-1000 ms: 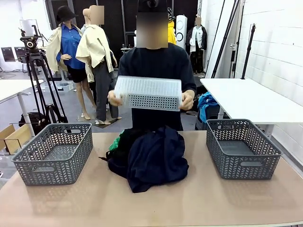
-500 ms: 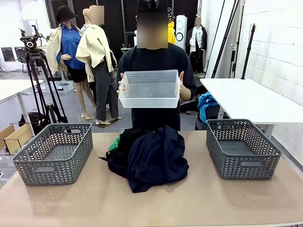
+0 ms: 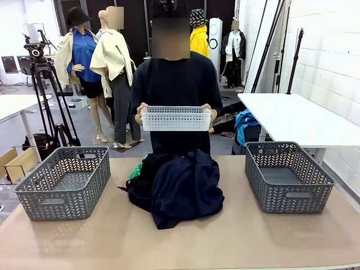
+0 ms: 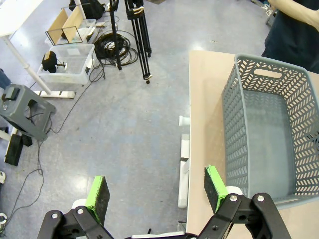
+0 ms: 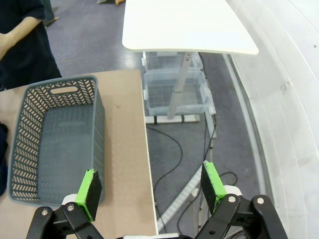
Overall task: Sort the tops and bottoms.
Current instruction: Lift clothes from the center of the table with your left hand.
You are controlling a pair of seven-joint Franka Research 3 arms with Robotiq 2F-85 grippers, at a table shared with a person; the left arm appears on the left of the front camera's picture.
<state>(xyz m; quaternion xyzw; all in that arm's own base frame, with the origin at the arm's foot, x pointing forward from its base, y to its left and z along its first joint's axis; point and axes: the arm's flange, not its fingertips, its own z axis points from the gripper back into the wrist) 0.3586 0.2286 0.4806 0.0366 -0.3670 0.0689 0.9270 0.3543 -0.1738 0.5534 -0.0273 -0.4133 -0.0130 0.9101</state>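
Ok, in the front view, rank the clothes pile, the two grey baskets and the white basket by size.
1. Clothes pile.
2. Left grey basket and right grey basket: they look alike.
3. White basket, though it is held farther from the camera, so this is unsure.

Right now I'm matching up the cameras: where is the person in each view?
Front view: person at centre, behind the table, holding a white basket.
Left wrist view: top right corner, dark shirt and forearm.
Right wrist view: top left corner, dark shirt and forearm.
Shared landmark: the tan table.
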